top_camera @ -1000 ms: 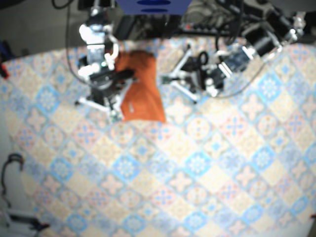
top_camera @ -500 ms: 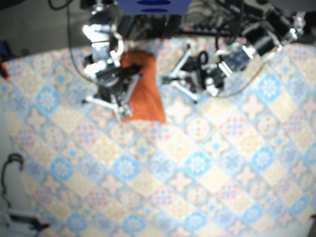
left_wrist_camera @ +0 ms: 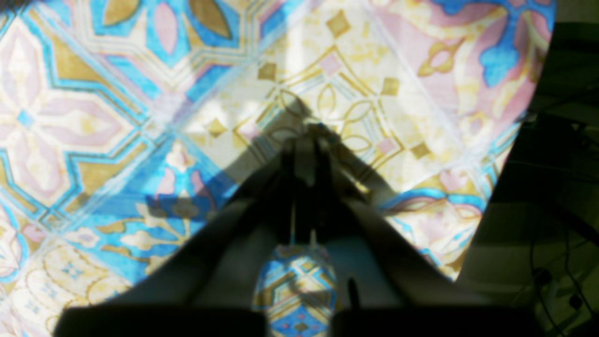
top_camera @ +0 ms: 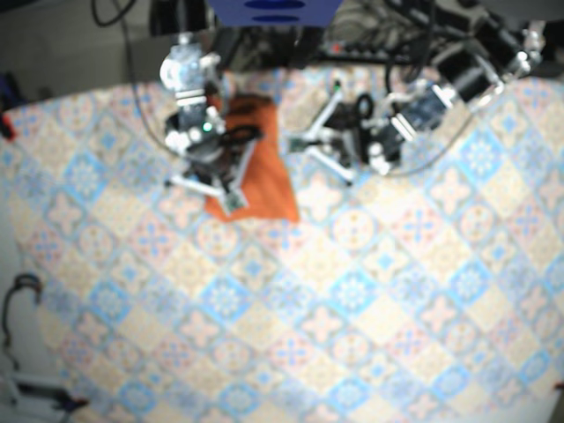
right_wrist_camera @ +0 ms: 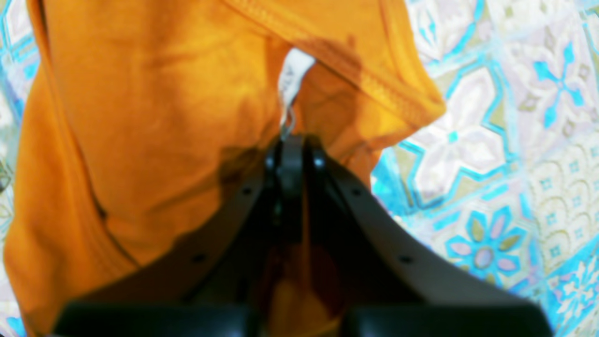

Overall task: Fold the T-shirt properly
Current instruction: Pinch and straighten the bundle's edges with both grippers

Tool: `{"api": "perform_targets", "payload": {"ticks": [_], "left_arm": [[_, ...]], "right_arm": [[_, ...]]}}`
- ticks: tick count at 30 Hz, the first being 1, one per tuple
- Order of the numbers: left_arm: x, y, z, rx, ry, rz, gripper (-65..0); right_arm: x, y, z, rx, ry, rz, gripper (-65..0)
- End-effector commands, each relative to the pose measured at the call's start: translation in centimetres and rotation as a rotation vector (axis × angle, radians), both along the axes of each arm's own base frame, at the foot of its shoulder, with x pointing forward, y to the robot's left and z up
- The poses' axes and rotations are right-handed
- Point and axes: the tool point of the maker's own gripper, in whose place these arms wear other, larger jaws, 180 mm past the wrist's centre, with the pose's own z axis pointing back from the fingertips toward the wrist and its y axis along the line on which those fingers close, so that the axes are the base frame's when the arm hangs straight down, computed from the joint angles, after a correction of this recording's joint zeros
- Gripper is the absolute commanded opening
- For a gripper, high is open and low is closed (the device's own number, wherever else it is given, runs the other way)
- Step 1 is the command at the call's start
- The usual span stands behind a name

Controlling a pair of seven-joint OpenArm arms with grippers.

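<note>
The right tool [right_wrist_camera: 292, 145] has its fingers pressed together, tips low over the orange T-shirt [right_wrist_camera: 154, 117] and just short of a white label [right_wrist_camera: 291, 77]. The left tool [left_wrist_camera: 305, 140] is likewise closed, over the bare patterned desk [left_wrist_camera: 117, 117]. The shirt lies near the desk's far edge, with the left tool beside it, not touching.
</note>
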Motion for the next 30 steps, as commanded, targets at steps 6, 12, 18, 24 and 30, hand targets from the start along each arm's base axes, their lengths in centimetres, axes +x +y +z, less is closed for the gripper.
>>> {"api": "perform_targets", "payload": {"ticks": [6, 12, 18, 24, 30], "left_arm": [[2.6, -0.8, 4.3, -0.09, -0.125, 0.03, -65.0], [5.4, -1.2, 8.2, -0.166, -0.235, 0.076, -65.0], [6.5, -1.4, 8.8, -0.186, -0.254, 0.1, -65.0], [6.9, -5.0, 8.4, -0.261, -0.23, 0.105, -65.0], [6.0, -8.6, 8.1, -0.293, -0.196, 0.045, -65.0]], "right_arm": [[0.9, 0.2, 0.9, 0.009, -0.035, 0.0, -63.2], [1.0, 0.2, 1.0, 0.01, -0.04, -0.001, -63.2], [1.0, 0.2, 1.1, 0.012, -0.043, 0.0, -63.2], [1.0, 0.2, 1.1, 0.012, -0.043, -0.001, -63.2], [1.1, 0.2, 1.1, 0.012, -0.044, -0.001, -63.2]]}}
